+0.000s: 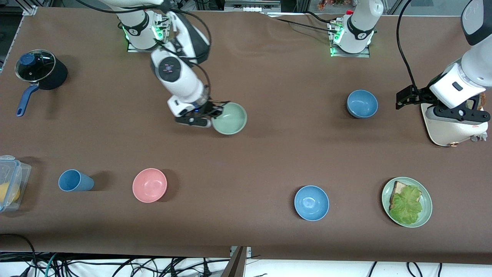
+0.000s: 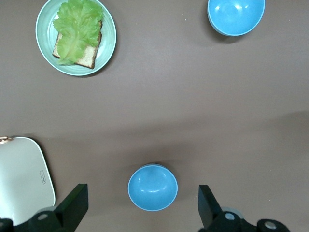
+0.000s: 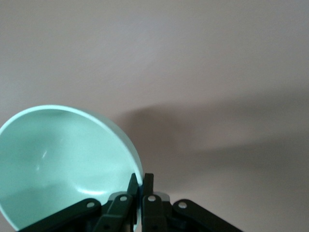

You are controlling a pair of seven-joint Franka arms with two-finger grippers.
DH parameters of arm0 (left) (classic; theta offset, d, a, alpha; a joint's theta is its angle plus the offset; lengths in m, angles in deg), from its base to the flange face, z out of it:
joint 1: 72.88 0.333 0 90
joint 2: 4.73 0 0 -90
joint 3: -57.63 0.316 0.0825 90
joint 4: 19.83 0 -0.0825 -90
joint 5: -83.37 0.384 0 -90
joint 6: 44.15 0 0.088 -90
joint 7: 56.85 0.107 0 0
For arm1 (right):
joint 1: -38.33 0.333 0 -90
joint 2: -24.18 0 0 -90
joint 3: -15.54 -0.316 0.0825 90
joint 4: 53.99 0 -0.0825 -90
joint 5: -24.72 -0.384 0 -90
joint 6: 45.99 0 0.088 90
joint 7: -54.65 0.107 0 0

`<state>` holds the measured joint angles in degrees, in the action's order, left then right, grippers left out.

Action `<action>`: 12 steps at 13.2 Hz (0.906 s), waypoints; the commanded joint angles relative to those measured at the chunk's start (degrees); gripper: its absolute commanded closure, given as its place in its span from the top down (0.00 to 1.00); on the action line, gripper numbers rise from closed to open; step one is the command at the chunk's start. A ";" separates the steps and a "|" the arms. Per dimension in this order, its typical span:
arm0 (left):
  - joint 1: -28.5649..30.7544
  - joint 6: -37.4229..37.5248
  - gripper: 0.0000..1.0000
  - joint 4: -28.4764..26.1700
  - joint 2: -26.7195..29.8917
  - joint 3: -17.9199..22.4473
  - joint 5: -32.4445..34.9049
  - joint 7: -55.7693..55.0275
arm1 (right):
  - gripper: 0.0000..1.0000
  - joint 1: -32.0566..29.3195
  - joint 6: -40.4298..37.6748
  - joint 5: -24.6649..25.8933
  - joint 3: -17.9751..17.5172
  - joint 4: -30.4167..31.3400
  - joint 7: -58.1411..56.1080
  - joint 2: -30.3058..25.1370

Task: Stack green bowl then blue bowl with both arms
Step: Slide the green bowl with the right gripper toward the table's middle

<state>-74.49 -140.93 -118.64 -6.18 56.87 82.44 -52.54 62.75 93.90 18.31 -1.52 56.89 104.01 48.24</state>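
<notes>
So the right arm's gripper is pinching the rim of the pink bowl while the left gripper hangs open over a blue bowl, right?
Not quite: the right gripper is pinching the rim of the green bowl, as the right wrist view shows. The pink bowl sits untouched, nearer the front camera. The left gripper does hang open over a blue bowl.

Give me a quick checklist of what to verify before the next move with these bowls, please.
1. Right tool pinching the green bowl by its rim: ok.
2. Green bowl lifted off the table: ok.
3. Left tool open, over the duller blue bowl: ok.
4. Blue bowl upright and unheld: ok.
5. Open table between the two bowls: ok.
6. Brighter blue bowl and pink bowl apart, nearer the front camera: ok.
</notes>
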 commanded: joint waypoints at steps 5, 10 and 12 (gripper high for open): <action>0.03 0.80 1.00 0.90 -0.40 0.32 -0.74 1.50 | 0.00 11.25 6.71 8.68 2.03 -15.42 21.37 17.14; 0.03 0.80 1.00 0.90 -0.40 0.32 -0.74 1.50 | 0.00 13.46 8.39 9.13 4.49 -16.31 22.53 19.09; 0.03 0.80 1.00 0.90 -0.40 0.32 -0.74 1.50 | 0.57 13.37 8.30 9.22 4.58 -16.66 22.44 19.00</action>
<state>-74.48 -140.93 -118.64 -6.19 56.90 82.44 -52.54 75.34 102.16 26.18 2.14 42.10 124.99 66.01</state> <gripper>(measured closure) 0.000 0.921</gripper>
